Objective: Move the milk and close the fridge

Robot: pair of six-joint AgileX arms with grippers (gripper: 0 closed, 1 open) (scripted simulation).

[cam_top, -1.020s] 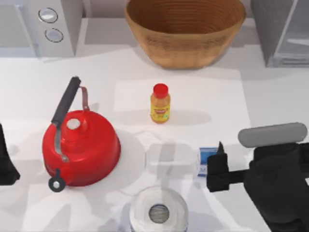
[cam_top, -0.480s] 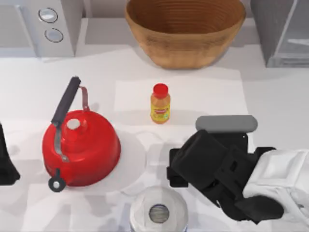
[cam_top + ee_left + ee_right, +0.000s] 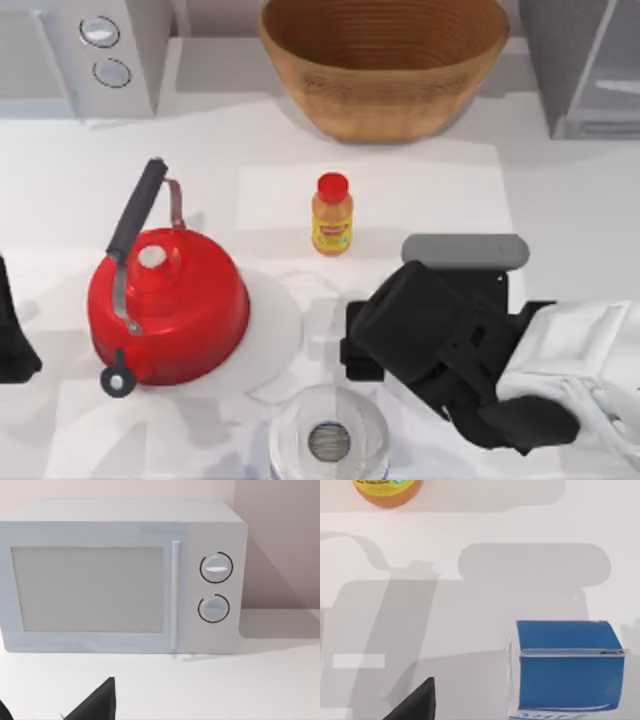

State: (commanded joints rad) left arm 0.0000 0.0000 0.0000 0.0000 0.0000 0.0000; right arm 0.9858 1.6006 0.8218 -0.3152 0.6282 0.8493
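Note:
The milk (image 3: 567, 667), a small carton with a blue top, stands upright on the white table in the right wrist view, touched by nothing. In the top view my right arm hides it. My right gripper (image 3: 362, 345) hangs low over the table's front right part, just in front of the orange bottle (image 3: 332, 215). At the back right corner stands the grey fridge (image 3: 590, 70) with its paler door panel. My left gripper (image 3: 12, 335) is parked at the table's left edge.
A red kettle (image 3: 165, 300) sits at the front left and a wicker basket (image 3: 385, 60) at the back centre. A pale microwave (image 3: 120, 575) with two knobs is at the back left. A white roll (image 3: 330, 435) stands at the front edge, close to my right arm.
My right arm has swung in from the right and now covers the milk in the top view. Over the last half second it edged slightly left. The left arm stayed still.

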